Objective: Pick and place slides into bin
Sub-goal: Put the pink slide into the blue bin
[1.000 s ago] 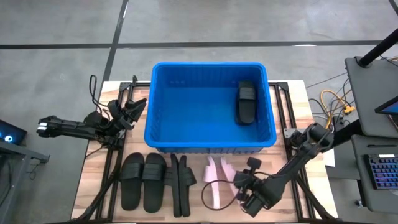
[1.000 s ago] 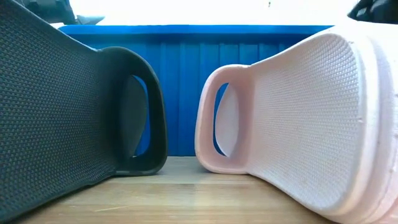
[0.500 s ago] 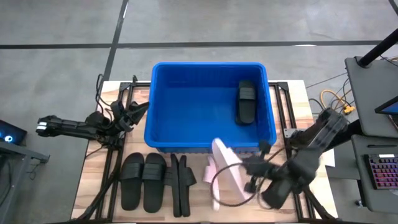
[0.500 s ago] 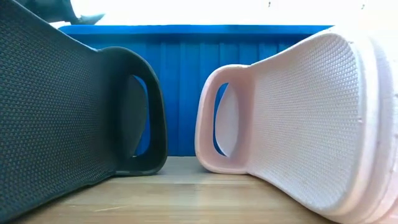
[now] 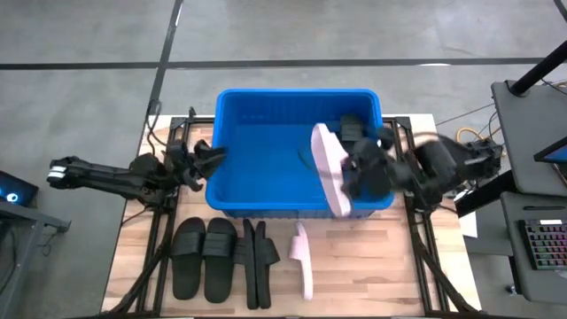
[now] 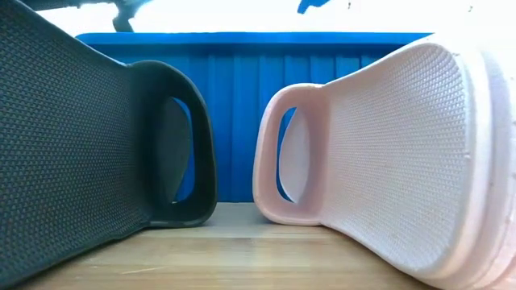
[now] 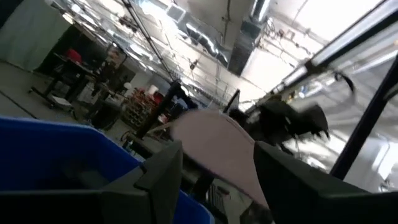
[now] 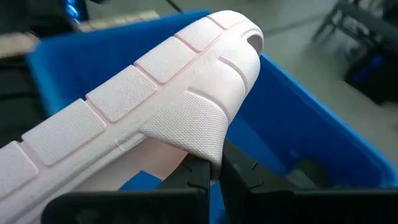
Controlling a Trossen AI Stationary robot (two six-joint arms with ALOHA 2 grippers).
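The blue bin (image 5: 266, 151) stands at the table's far middle, with one black slide (image 5: 353, 127) inside at its right. My right gripper (image 5: 354, 177) is shut on a pale pink slide (image 5: 326, 168) over the bin's near right part; the slide also shows in the right wrist view (image 8: 143, 106). My left gripper (image 5: 211, 158) is open and empty beside the bin's left wall. The other pink slide (image 5: 303, 257) stands on its long edge on the table in front of the bin. Several black slides (image 5: 204, 257) lie left of it, two of them (image 5: 257, 261) on edge. My right gripper pinches the pink slide's wide strap at its edge (image 8: 208, 155) between its two fingers (image 8: 198, 177). The fingers come from the table's right side. The slide is lifted clear over the bin, turned on its side with its grooved sole (image 8: 124, 93) showing.
The low view looks between a black slide (image 6: 81, 145) and the pink slide (image 6: 379, 153) on the table at the bin's near wall (image 6: 234, 105). Black frame rails (image 5: 416, 230) run along both sides of the bin. Bare wood lies at the table's near right.
My right gripper has lifted the pink slide off the table's near right part and carried it up and toward the far edge, over the bin's near wall. The slide has turned onto its side. My left gripper has moved a little toward the bin.
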